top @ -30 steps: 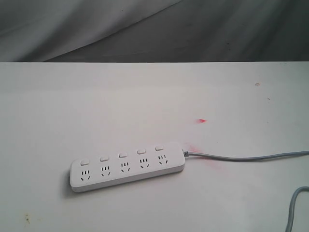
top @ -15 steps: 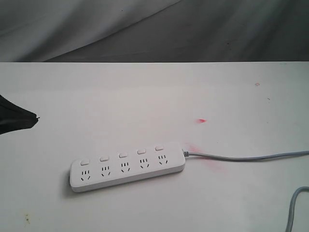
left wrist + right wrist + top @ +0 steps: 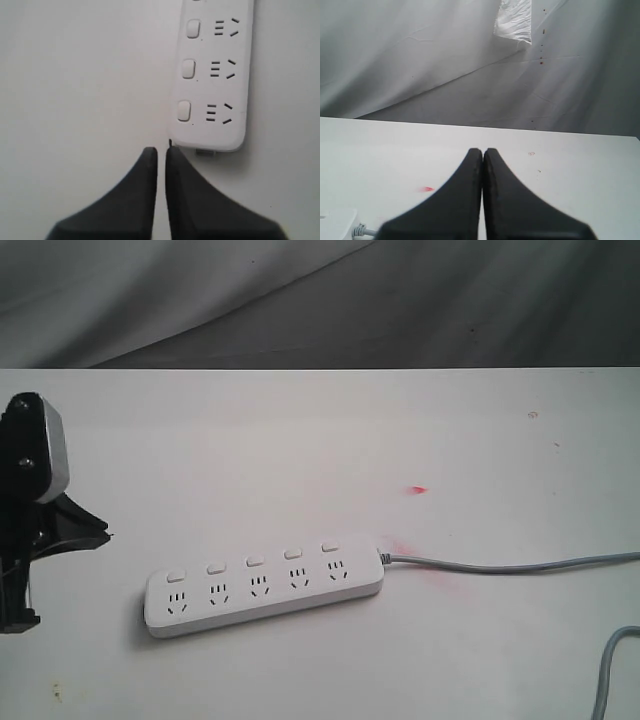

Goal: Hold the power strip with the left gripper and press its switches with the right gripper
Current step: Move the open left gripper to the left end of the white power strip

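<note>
Left hand (image 3: 161, 151) is seen pressed nearly together just beside the power strip (image 3: 265, 585), which lies ungripped on the bench (image 3: 300, 430). Right hand (image 3: 482, 151) is closed, well apart. Holding and the switches (image 3: 255, 562) are judged outstanding.

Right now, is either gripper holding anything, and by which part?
Nothing is held. The left gripper is nearly closed and empty, just short of the end of the power strip. The right gripper is closed on nothing.

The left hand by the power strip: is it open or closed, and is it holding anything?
Closed and empty: on the left hand the two black fingers sit almost together, just short of the power strip.
</note>
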`<action>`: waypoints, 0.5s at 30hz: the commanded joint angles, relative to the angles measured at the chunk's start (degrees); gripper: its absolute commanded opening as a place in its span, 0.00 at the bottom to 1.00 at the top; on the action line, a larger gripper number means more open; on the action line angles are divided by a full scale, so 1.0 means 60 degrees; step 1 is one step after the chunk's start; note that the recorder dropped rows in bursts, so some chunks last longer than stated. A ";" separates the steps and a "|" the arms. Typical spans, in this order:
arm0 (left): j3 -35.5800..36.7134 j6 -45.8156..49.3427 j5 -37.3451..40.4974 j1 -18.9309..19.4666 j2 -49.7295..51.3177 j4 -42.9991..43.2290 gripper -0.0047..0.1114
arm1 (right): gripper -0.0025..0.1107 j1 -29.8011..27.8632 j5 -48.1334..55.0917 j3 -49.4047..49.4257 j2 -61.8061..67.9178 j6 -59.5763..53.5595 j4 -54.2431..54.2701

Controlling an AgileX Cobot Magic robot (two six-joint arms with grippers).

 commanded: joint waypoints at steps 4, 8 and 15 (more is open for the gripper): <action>0.0049 0.1542 0.0085 -0.0001 0.1020 -0.0553 0.32 | 0.02 -0.0069 0.0019 0.0034 -0.0054 0.0030 -0.0097; 0.0049 0.1542 0.0411 -0.0001 0.1512 -0.0572 0.54 | 0.02 -0.0069 0.0019 0.0034 -0.0054 0.0030 -0.0097; 0.0049 0.1892 0.0482 -0.0001 0.2327 -0.0858 0.67 | 0.02 -0.0069 0.0019 0.0034 -0.0054 0.0030 -0.0097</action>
